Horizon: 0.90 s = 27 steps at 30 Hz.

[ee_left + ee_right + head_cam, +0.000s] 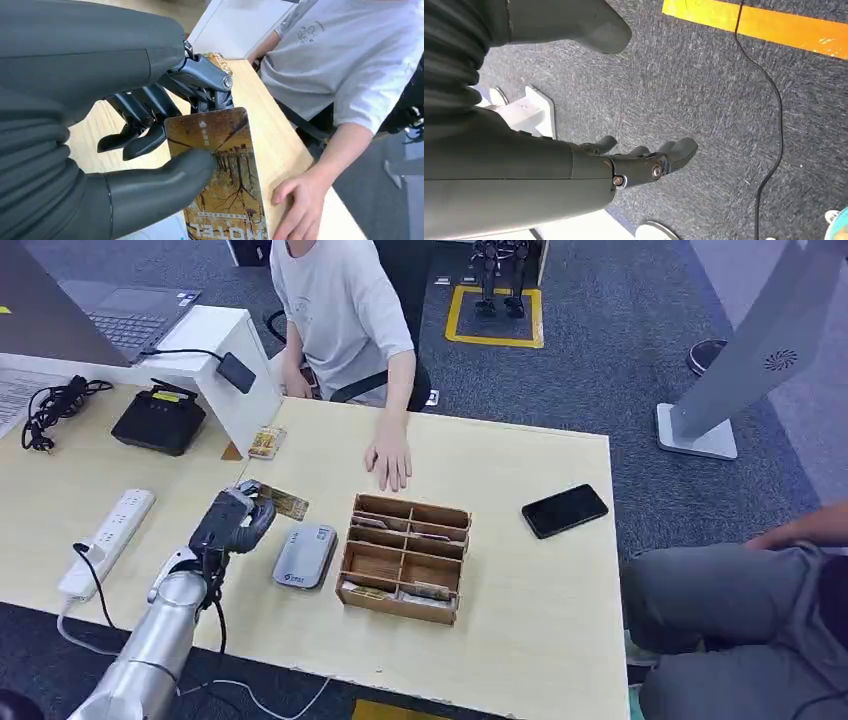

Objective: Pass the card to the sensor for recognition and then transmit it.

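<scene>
My left hand (233,520) holds a brown and gold hotel card (285,504) above the table, just up and left of the grey card sensor (305,556). In the left wrist view the thumb (165,182) presses the card (225,170) against the dark fingers (150,120). A person's hand (389,458) lies flat on the table beyond the card. My right hand (644,162) hangs over grey carpet with its fingers apart and nothing in it.
A wooden divided card box (405,557) stands right of the sensor. A black phone (564,510) lies further right. Another card (266,442) rests near a white stand (215,360). A power strip (107,540) and a black device (158,420) sit left. A second person's leg (720,620) is at right.
</scene>
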{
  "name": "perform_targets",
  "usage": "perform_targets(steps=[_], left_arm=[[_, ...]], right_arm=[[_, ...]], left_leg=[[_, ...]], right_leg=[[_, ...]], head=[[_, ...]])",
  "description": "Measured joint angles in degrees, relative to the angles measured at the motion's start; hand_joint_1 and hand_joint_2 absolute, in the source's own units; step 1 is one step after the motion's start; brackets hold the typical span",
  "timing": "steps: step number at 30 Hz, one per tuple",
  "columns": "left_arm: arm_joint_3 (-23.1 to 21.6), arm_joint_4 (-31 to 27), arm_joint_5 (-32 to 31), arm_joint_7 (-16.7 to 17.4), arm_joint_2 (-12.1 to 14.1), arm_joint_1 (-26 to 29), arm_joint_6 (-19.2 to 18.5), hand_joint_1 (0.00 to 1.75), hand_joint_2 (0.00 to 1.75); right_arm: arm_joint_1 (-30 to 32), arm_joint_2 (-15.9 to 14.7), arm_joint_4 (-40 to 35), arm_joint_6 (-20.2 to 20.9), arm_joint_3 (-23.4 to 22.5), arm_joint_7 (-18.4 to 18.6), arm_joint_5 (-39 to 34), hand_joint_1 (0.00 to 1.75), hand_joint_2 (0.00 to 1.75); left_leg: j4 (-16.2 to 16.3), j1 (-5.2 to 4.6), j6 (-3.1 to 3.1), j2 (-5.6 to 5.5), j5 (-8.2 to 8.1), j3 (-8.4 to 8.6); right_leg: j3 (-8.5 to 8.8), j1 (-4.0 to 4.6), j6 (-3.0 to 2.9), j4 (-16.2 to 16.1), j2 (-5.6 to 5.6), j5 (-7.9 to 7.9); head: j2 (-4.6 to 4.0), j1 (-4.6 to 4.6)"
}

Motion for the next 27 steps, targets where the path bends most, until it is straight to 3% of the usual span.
perform_targets(steps=[3,8,17,21,27], left_arm=[[-0.4,-0.5,-1.0,-0.3,0.6,0.8,-0.2,1.75,1.75],[-1.6,-3.0,-0.9,-2.2,2.6,4.3,-3.8,1.75,1.75],[-1.9,-5.6,-0.5,-2.3,3.7,7.0,-4.7,1.75,1.75],[-2.0,-8.2,1.1,-2.9,4.2,9.7,-8.2,1.75,1.75],[-5.7,-13.3,-5.1,-2.7,4.2,14.7,-6.8,1.75,1.75]], right_arm=[[0.0,0.0,0.0,-0.1,-0.1,0.0,0.0,0.00,1.75],[0.1,0.0,0.0,-0.1,-0.2,0.0,-0.2,0.00,1.75],[0.1,0.0,0.0,-0.1,-0.2,0.0,-0.2,0.00,1.75],[0.2,0.0,0.0,0.2,-0.2,0.5,-0.6,0.00,1.75],[0.3,0.0,0.0,-0.7,-0.7,0.1,-0.9,0.00,1.75]], left_leg=[[0.0,0.00,0.00,0.01,0.00,0.00],[0.0,0.00,0.00,0.04,0.00,0.01],[0.0,0.00,0.00,0.02,0.00,-0.03],[0.0,0.00,0.00,0.06,0.00,-0.01],[0.0,-0.01,0.02,0.03,-0.05,-0.05]], right_leg=[[0.00,0.00,0.00,0.0,0.00,0.00],[-0.03,0.00,0.00,0.0,0.05,0.00],[-0.03,0.00,0.00,0.0,0.01,0.00],[-0.02,0.00,0.00,0.0,0.07,0.00],[-0.04,0.00,0.01,0.0,0.01,-0.03]], head=[[0.00,0.00],[0.00,-0.02],[0.00,0.00],[0.00,-0.04],[0.00,-0.02]])
